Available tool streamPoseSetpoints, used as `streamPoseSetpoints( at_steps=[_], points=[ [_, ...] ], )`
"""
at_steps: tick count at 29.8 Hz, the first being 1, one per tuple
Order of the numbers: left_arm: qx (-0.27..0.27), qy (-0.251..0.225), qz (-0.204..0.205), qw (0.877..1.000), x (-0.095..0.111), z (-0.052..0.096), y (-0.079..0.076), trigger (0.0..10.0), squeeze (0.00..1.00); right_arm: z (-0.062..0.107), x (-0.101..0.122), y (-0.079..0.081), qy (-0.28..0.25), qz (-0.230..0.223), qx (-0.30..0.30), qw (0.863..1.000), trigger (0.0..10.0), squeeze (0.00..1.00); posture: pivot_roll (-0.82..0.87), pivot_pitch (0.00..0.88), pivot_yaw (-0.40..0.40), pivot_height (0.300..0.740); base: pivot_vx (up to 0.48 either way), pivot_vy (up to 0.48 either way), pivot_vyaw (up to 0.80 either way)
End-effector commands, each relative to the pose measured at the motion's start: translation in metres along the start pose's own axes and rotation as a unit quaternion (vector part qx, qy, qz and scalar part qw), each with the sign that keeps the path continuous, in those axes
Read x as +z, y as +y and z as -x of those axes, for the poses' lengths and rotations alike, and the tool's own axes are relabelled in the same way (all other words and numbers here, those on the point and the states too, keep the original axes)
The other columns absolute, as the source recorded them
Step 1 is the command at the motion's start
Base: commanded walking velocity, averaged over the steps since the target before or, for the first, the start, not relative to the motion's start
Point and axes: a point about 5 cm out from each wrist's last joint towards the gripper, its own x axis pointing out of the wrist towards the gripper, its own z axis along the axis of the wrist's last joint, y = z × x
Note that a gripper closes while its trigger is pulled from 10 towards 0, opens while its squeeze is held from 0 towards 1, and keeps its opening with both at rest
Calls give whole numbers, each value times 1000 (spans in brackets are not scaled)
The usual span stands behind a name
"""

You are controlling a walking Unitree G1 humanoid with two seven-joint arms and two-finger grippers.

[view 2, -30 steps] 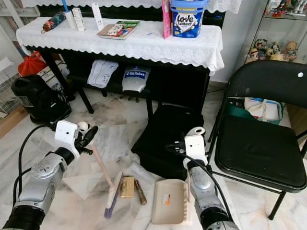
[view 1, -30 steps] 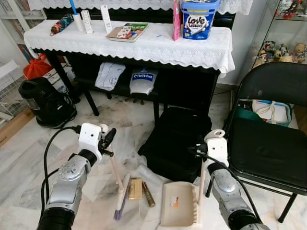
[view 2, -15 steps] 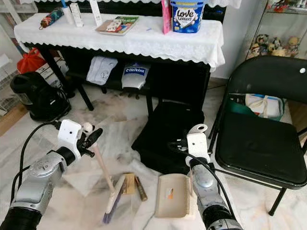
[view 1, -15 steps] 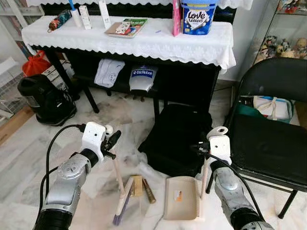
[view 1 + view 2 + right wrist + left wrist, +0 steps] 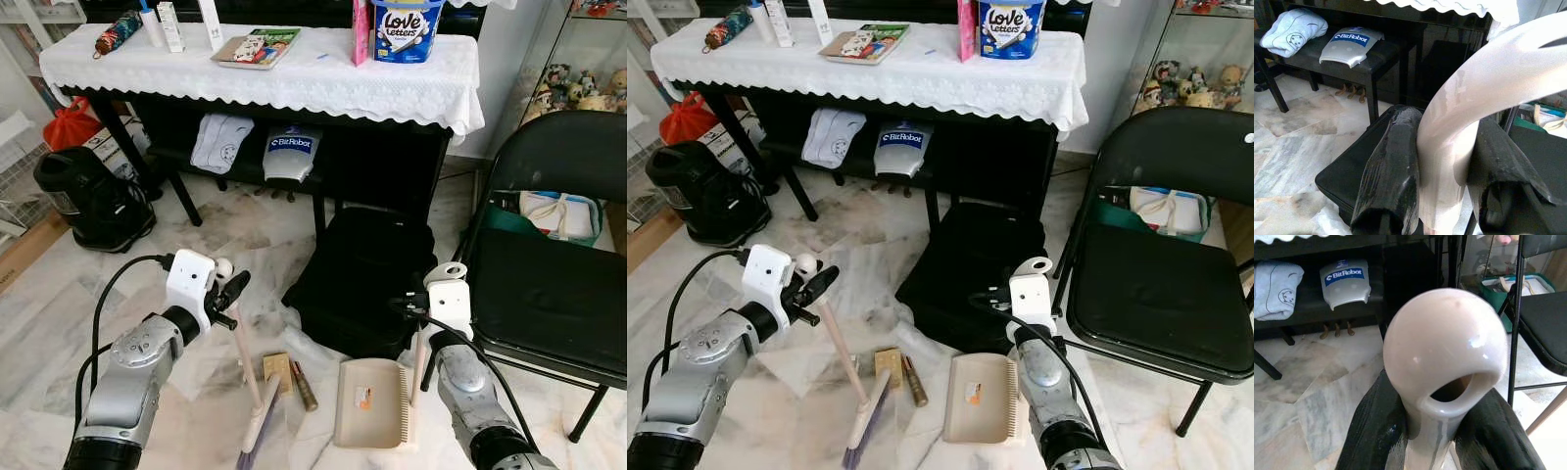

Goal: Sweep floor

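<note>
- Setting: a marble floor [image 5: 59, 323] before a dark tabletop [image 5: 294, 83] draped in white lace; we take the black bag [image 5: 367, 279] on the floor as our landmark, with a black folding chair [image 5: 549, 284] just to its right.
- Left gripper [image 5: 231, 294]: left of the bag, jaws clamped on the pale handle of the brush [image 5: 257, 411]. In the left wrist view the looped handle end sits pinched between both black fingers [image 5: 1376, 431].
- Brush head: on the floor in front of the bag and to its left, bristles down, the handle slanting up to the gripper.
- Debris: a small tan box [image 5: 274, 369] and a brown tube [image 5: 304, 386] lie between brush and dustpan [image 5: 372, 403], just in front of the bag.
- Right gripper [image 5: 419, 338]: at the bag's front right corner, jaws closed around the dustpan's upright handle; the pan lies flat on the floor.
- Step, as we judge it: gathering litter toward the pan. The next move calls for a rightward brush stroke behind box and tube, with the pan held steady at the floor.
</note>
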Motion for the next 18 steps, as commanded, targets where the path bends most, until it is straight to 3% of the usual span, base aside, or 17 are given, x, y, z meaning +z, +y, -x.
streamPoseSetpoints(
  at_steps=[1,8,12,18],
  points=[
    [-3,-20,-5,1000,11,-1,0,10000,0,-1,1,4,-3,-3,4,1000,10000,0,79,116,96,740,0,0,0],
    [-28,-25,5,999,15,-10,-19,10000,0,-2,1,4,-1,-4,2,1000,10000,0,68,87,104,740,0,0,0],
    [-31,-22,4,999,13,-11,-20,10000,0,-2,2,4,-2,-4,1,1000,10000,0,64,76,109,740,0,0,0],
    [-70,-24,33,997,14,-14,-35,10000,0,-2,2,2,-4,-5,-2,1000,10000,0,62,68,112,740,0,0,0]
  ],
)
